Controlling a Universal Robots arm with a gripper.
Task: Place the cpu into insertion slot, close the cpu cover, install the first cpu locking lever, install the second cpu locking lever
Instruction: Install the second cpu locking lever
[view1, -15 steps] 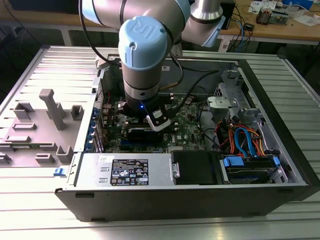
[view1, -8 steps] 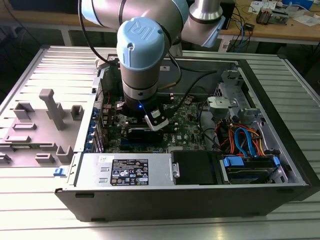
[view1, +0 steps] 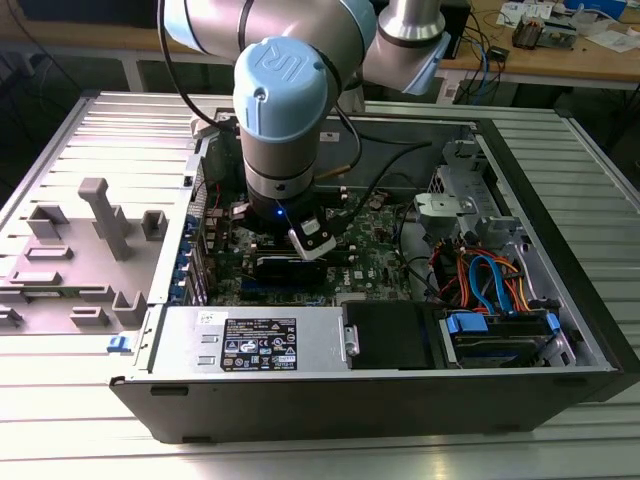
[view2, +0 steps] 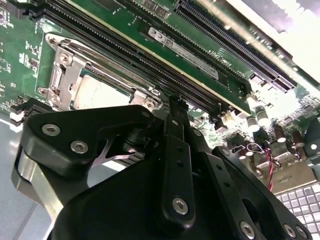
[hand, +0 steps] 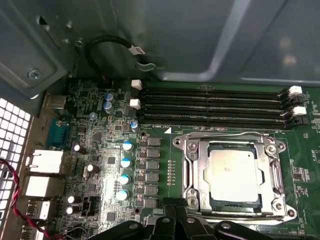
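Nearest the wrist cameras, the end effector (view2: 172, 107) hangs low over the motherboard (hand: 100, 165), just beside the socket's near edge; its fingers are together. Just beyond it the cpu (hand: 234, 175) already lies flat in the insertion slot (hand: 200, 197), with the cpu cover (hand: 192, 165) down around it, its window framing the silvery top. Beyond the socket run the black memory slots (hand: 215, 107), then the case wall (hand: 200, 40). The risk, as I judge it: a slightly off-line descent could scrape the cover or nearby capacitors (hand: 125, 162), or miss a locking lever.
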